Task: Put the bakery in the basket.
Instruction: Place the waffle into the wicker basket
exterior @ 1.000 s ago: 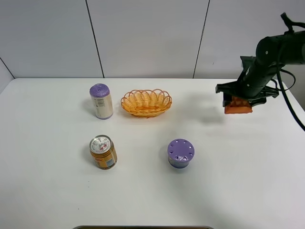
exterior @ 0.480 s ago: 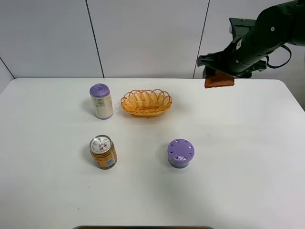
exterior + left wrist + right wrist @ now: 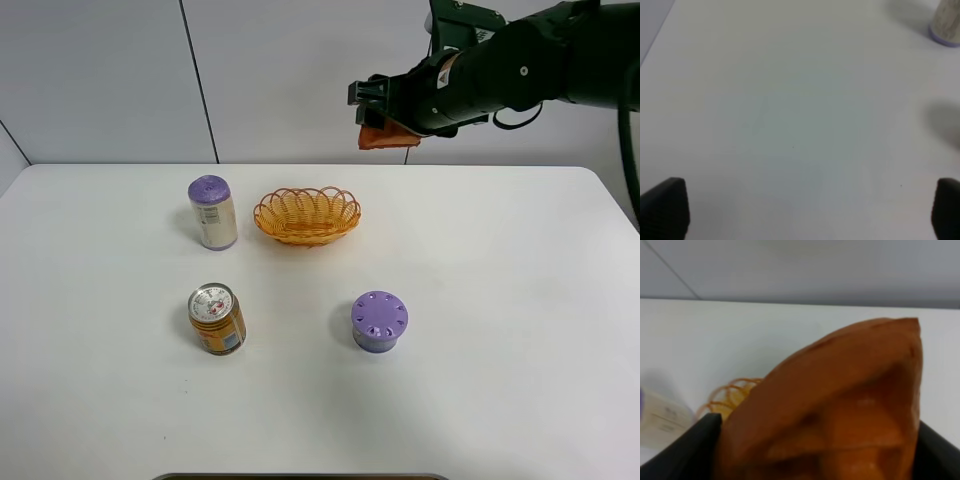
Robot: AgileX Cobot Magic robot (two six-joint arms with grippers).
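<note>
Right wrist view: the bakery sits pinched between the right fingers, high above the counter.

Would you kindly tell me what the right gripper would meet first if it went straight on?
Probably the basket, glimpsed just past the bakery it holds, though depth is unclear.

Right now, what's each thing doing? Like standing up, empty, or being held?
bakery: held up in the air, off the table.
right gripper: shut on the bakery.
left gripper: open, holding nothing.
basket: empty, sitting on the table.
purple-capped can: standing upright, cap on.
orange can: standing upright.
purple-lidded container: standing upright, lid on.
</note>
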